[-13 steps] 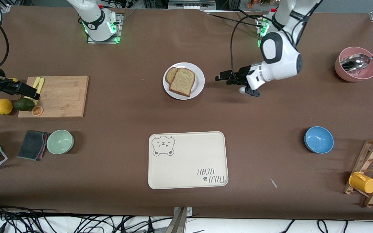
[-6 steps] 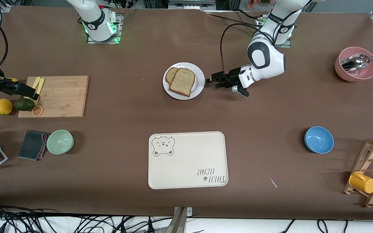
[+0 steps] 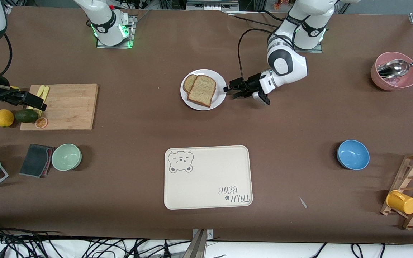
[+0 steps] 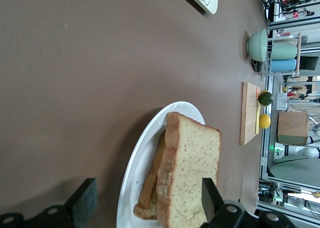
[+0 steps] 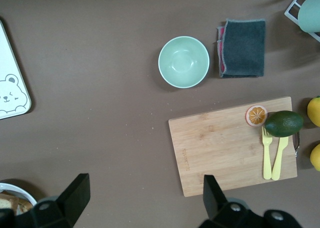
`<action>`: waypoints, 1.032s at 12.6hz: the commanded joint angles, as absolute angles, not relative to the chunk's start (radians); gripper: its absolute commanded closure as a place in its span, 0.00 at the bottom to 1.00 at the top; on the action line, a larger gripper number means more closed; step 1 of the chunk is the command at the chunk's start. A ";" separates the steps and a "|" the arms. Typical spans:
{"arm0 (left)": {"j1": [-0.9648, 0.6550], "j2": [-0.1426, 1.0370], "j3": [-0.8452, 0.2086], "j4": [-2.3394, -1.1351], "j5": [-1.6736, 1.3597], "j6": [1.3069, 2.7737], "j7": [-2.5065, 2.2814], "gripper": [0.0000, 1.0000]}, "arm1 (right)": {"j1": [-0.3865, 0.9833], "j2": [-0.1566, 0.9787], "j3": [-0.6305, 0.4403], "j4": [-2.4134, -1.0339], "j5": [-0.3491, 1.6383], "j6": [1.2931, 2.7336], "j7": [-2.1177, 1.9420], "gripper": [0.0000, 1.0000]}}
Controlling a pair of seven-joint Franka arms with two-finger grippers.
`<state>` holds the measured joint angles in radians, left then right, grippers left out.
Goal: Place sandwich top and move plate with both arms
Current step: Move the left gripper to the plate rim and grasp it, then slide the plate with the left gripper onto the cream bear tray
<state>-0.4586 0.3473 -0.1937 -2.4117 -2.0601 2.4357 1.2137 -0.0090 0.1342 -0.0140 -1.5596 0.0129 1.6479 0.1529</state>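
A brown counter [image 3: 299, 118] seen from above, with the cream bear-print tray [image 3: 208, 177] as the landmark. Toward the left arm's end of the counter from the tray sit a blue bowl [image 3: 353, 154] and a wooden rack holding a yellow mug [image 3: 402, 201]. Toward the right arm's end sit a green bowl [image 3: 66, 157] and a dark cloth [image 3: 36, 160].

Farther from the camera than the tray lies the plate [image 3: 222, 91], small, round and white. On it the sandwich top [image 3: 202, 90] rests over a lower slice of bread that peeks out at one edge. The left gripper [image 3: 230, 90] is low at the plate's rim on the left arm's side, its fingers spread wide; in the left wrist view they straddle the rim and the bread [image 4: 187, 178]. Nothing lies between gripper and plate.

The right gripper [image 3: 31, 102] waits over the edge of a wooden cutting board [image 3: 68, 106], fingers wide apart, near an avocado [image 3: 26, 115] and an orange [image 3: 4, 118].

Compared with half a second ago, the left gripper has closed the gap to the plate's rim; the right one has barely shifted.
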 commanded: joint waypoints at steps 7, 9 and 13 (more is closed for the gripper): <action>-0.509 0.420 -0.184 -2.384 -2.206 2.445 1.358 0.28 | 0.008 0.118 -0.006 -1.574 -0.014 1.658 0.081 0.00; -0.528 0.423 -0.184 -2.384 -2.224 2.445 1.358 0.38 | 0.005 0.120 -0.012 -1.574 -0.015 1.661 0.078 0.00; -0.564 0.422 -0.183 -2.382 -2.263 2.445 1.359 0.50 | 0.002 0.124 -0.014 -1.572 -0.015 1.663 0.080 0.00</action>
<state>-0.5309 0.4152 -0.1927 -2.3969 -2.2066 2.4360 1.3229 0.0049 0.1346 -0.0140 -1.5596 -0.0063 1.6509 0.0978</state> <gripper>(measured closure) 0.471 0.000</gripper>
